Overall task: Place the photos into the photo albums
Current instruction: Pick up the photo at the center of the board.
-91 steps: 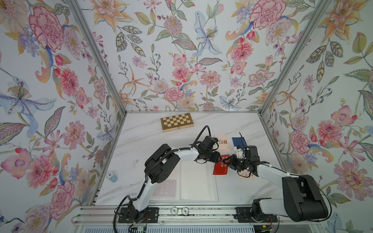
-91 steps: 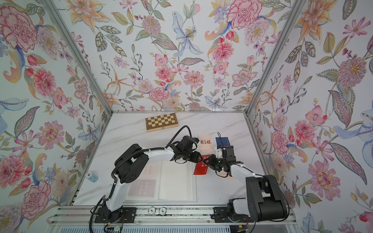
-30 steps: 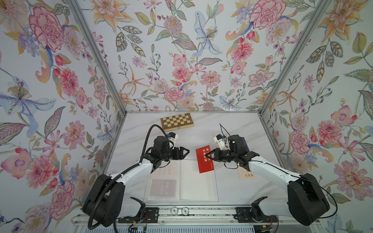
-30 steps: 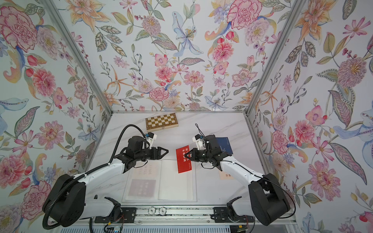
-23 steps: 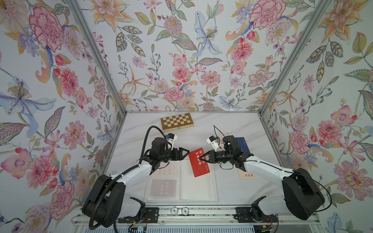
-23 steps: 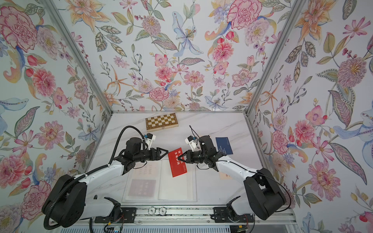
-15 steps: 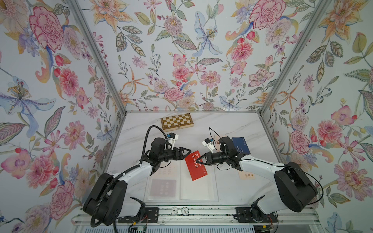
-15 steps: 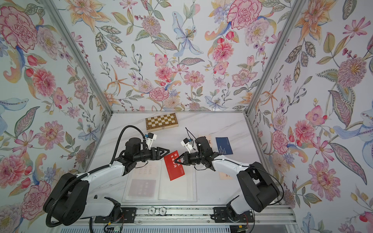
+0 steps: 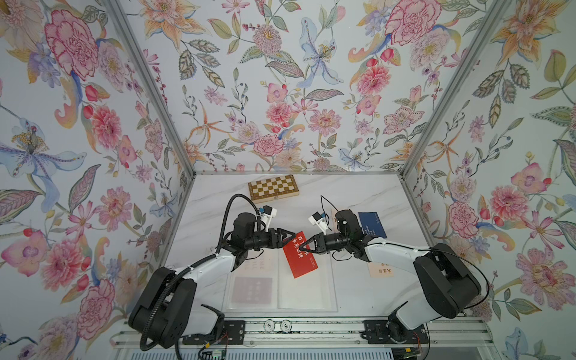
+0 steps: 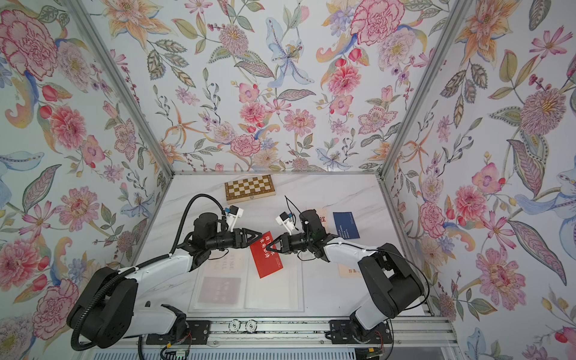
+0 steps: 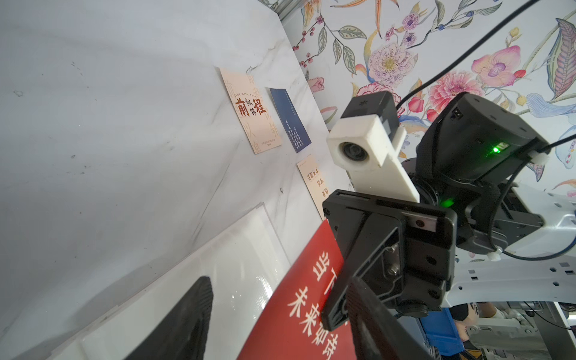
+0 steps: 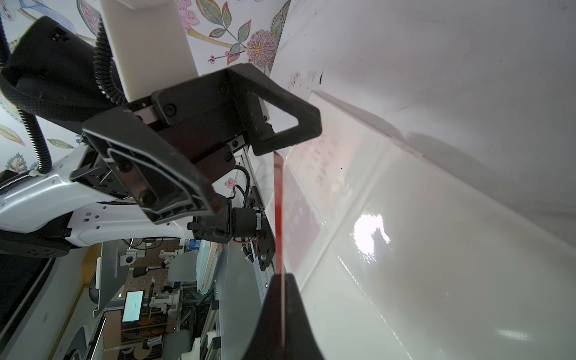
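Note:
A red photo [image 9: 300,260] [image 10: 267,260] with white Chinese characters hangs tilted above the open photo album [image 9: 307,296] [image 10: 274,294]. My right gripper [image 9: 304,246] [image 12: 282,311] is shut on the photo's upper edge; in the right wrist view the photo [image 12: 278,202] shows edge-on. From the left, my left gripper [image 9: 291,238] [image 11: 277,290] is open, with one finger on each side of the same photo's upper corner. The album's left page holds two photos behind translucent sleeves [image 9: 252,288].
On the marble at the right lie a navy photo [image 9: 372,224] [image 11: 290,120], a cream photo [image 11: 251,110] partly behind my right arm, and another cream photo [image 9: 380,269]. A checkered chessboard box [image 9: 273,187] sits at the back.
My right gripper carried the red photo leftward from the right side to above the album. The left arm swung back over the album, and its jaws have widened around the photo's corner.

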